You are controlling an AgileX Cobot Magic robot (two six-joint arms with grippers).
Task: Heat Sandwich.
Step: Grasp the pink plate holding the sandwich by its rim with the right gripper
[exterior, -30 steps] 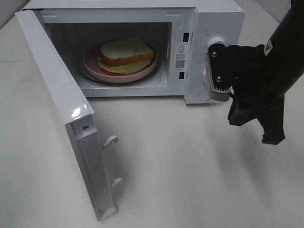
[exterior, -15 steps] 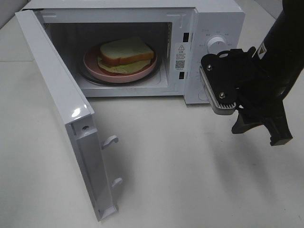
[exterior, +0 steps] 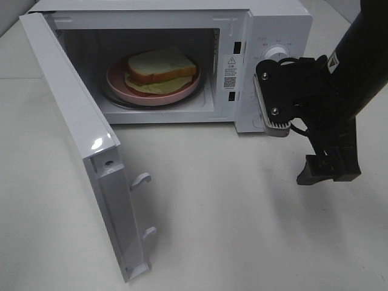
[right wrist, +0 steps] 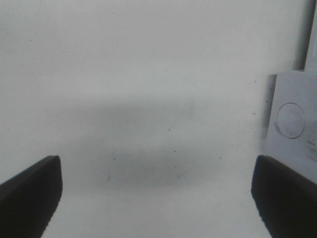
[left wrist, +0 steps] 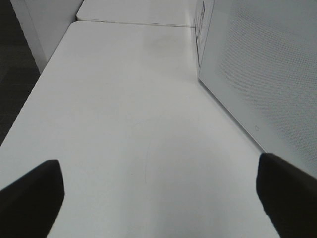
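**A:** What's in front of you, biggest first?

**B:** The flat white table (exterior: 242, 212). On it sits the boxy white microwave oven (exterior: 276, 27). Its tall white door (exterior: 73, 121) stands wide open, hinged on the left of the high view with its free edge out toward the camera.

**A:** And the food?

**B:** Inside the cavity, on the round pink plate (exterior: 118, 82), lies the square white-bread sandwich (exterior: 159, 65), with yellow-green filling showing at its edge. Loading looks done, so I judge that shutting the door comes next.

**A:** Which of your arms is nearer to it?

**B:** My right pincer (exterior: 300, 136) hangs in front of the control panel, near the round white dial (exterior: 277, 53). The sandwich lies to its left and further back. The door's free edge is well apart from it, across the opening. My left pincer (left wrist: 158, 198) looks along the table beside a white dotted panel. I take that panel for the door's outer face, so the left arm seems nearer.

**A:** Jaws?

**B:** Both are spread wide and hold nothing.
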